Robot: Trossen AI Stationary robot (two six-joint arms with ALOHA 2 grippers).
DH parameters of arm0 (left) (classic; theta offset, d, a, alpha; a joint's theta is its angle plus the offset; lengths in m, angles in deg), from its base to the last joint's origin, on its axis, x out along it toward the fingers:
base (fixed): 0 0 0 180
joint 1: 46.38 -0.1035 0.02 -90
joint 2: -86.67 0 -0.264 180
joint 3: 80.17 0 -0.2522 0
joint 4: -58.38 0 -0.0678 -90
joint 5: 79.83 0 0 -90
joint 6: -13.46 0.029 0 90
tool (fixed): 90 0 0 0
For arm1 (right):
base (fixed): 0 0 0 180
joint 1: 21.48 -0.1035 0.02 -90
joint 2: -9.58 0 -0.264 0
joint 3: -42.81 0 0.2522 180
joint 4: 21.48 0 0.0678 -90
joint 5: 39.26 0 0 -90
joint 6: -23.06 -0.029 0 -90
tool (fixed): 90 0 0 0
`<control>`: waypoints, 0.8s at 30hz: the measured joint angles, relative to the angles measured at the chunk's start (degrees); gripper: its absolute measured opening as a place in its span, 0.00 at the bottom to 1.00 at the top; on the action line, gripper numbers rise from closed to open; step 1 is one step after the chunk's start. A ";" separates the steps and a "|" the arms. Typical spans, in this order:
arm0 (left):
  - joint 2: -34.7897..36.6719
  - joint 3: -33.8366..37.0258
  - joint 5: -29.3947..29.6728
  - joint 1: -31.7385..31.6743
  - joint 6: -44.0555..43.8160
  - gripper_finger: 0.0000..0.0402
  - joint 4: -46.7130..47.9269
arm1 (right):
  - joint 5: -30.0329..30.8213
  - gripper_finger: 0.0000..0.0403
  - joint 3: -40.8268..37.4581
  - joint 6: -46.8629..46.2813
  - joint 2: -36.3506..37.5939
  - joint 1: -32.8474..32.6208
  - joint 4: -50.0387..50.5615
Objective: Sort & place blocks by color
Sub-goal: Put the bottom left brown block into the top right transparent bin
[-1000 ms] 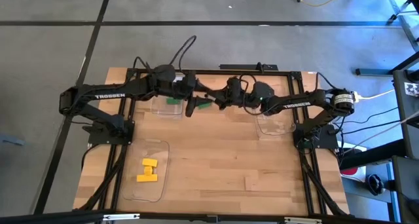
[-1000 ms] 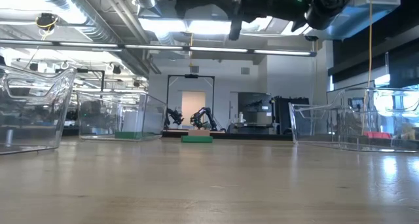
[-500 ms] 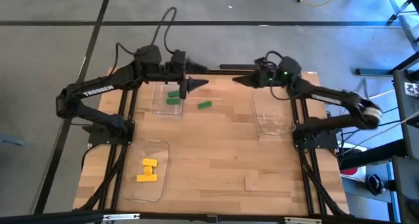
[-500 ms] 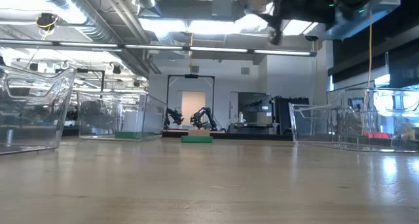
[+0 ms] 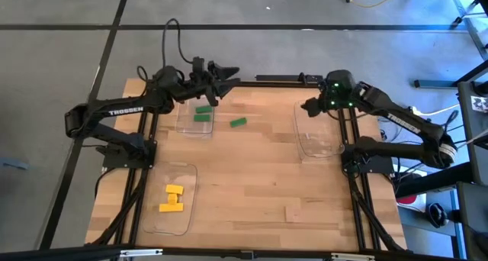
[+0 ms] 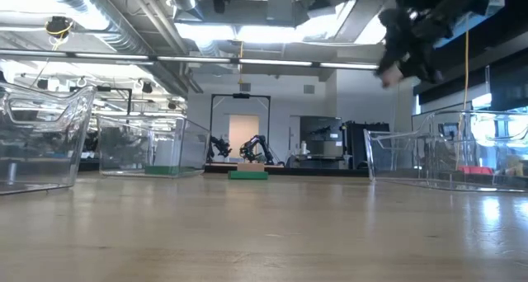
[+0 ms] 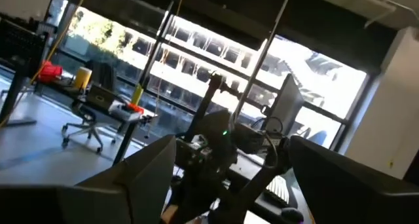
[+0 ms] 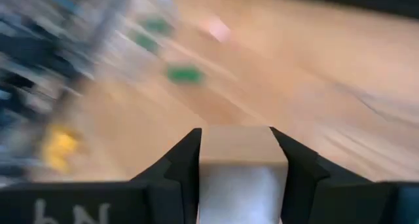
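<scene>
My right gripper (image 5: 307, 107) hangs high over the far end of the right clear tray (image 5: 322, 149), shut on a pale tan wooden cube (image 8: 237, 149). My left gripper (image 5: 227, 72) is raised near the table's far edge beside the far-left tray (image 5: 185, 125). It tilts upward, open (image 7: 229, 185) and empty. Two green blocks (image 5: 202, 113) lie in that tray. A third green block (image 5: 239, 123) rests flat on the table just to its right. Yellow blocks (image 5: 173, 200) lie in the near-left tray (image 5: 183, 219). My right gripper pinches the tan cube by two opposite sides (image 8: 207, 152) between its two fingers. The fingers slant downward toward the table's middle. The cube is lifted clear, high above the table and the tray.
A pale tan block (image 5: 293, 213) lies on the table near the front edge, right of centre. The arms' bases stand at the left and right sides. Bare wood lies between the trays.
My right gripper has swung with the tan cube from the table's far middle toward the right edge, over the right tray, and has tipped downward. My left gripper has risen toward the far edge and tipped upward. A second green block shows in the far-left tray.
</scene>
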 joint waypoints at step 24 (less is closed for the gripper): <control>0.99 -4.07 -11.71 -4.58 -0.47 0.72 0.11 | 12.31 0.34 0.15 2.31 -33.81 2.36 8.73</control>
